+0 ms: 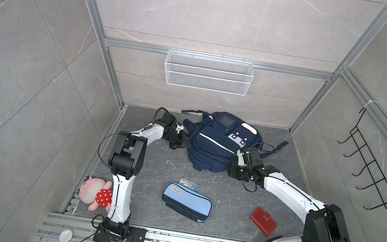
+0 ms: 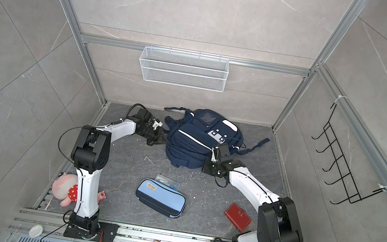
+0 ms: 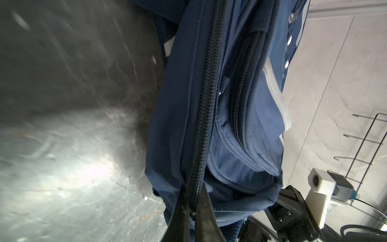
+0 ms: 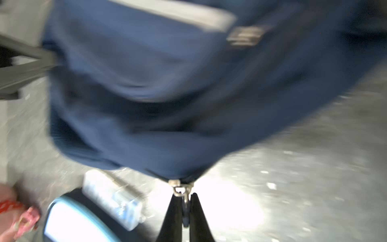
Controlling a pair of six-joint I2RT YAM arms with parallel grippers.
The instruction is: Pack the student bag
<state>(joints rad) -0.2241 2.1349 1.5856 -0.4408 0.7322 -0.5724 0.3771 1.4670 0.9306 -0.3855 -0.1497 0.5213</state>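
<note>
The student bag (image 1: 220, 141) (image 2: 197, 138) is a navy backpack with white stripes, lying at the back of the floor in both top views. My left gripper (image 1: 185, 143) (image 2: 161, 139) sits at its left side. In the left wrist view that gripper (image 3: 194, 196) is shut on the bag's (image 3: 240, 125) black zip seam, which is pinched between the fingers. My right gripper (image 1: 230, 170) (image 2: 205, 167) is at the bag's near right corner. The blurred right wrist view shows it (image 4: 185, 196) shut on a metal zip pull (image 4: 180, 189) at the edge of the bag (image 4: 146, 83).
A light-blue pencil case (image 1: 185, 204) lies mid-floor with a clear plastic box (image 1: 191, 185) behind it. A red wallet (image 1: 263, 221) is at the right and a pink plush toy (image 1: 94, 191) behind the left arm. A wire basket (image 1: 208, 72) and a hook rack (image 1: 376, 169) hang on the walls.
</note>
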